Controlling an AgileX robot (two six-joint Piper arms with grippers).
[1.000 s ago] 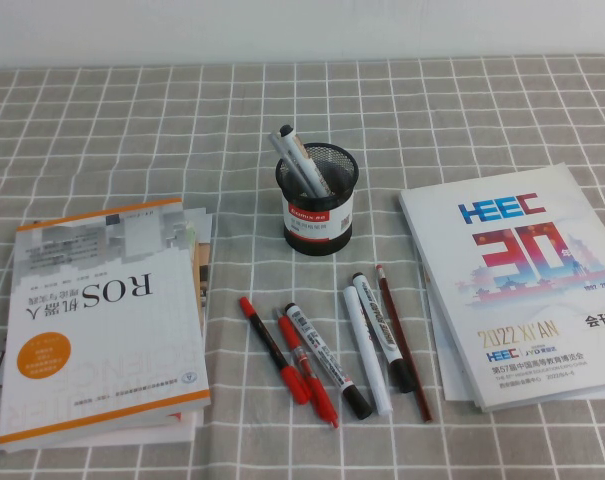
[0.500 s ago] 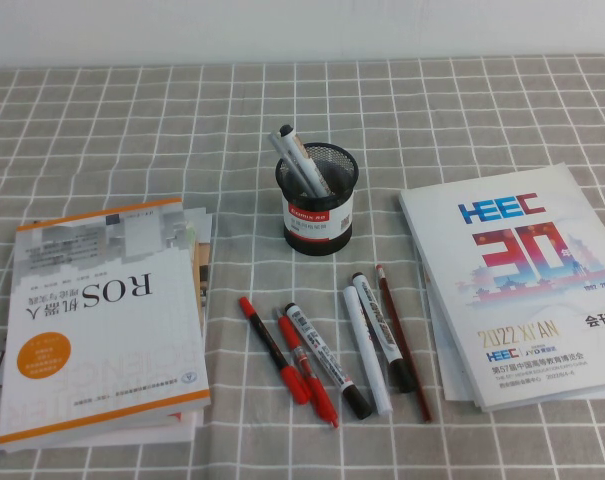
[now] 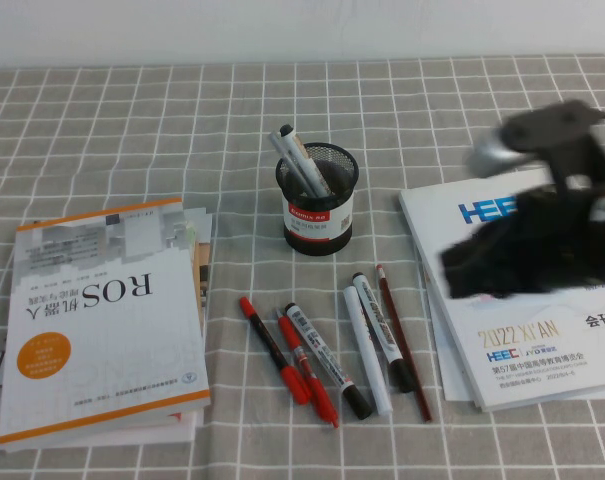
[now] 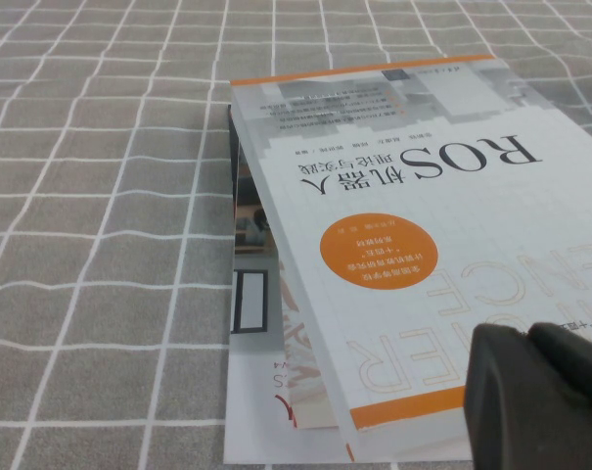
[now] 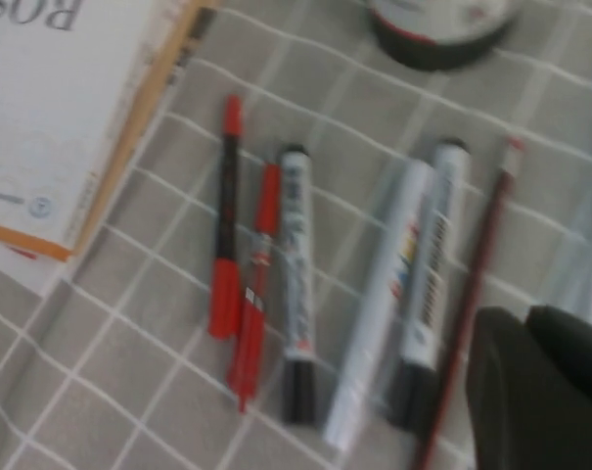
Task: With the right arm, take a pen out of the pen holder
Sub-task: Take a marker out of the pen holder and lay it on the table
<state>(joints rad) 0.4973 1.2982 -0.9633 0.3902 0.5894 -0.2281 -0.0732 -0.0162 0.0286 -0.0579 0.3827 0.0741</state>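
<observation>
The bench (image 3: 102, 120) carries the ROS book (image 3: 102, 310), and the left gripper (image 4: 530, 367) hangs in front of it, clenched and empty. The right gripper (image 3: 460, 275), clenched and empty, is above the HEEC booklet (image 3: 542, 350). The pen (image 3: 300, 160) stands tilted in the pen holder (image 3: 317, 205).

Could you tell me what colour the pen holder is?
The pen holder is black mesh with a white label; see high view.

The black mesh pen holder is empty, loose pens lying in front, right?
Not empty: the high view shows markers standing in the black mesh pen holder. Right gripper hangs over the white HEEC booklet, left gripper in front of the white ROS book.
</observation>
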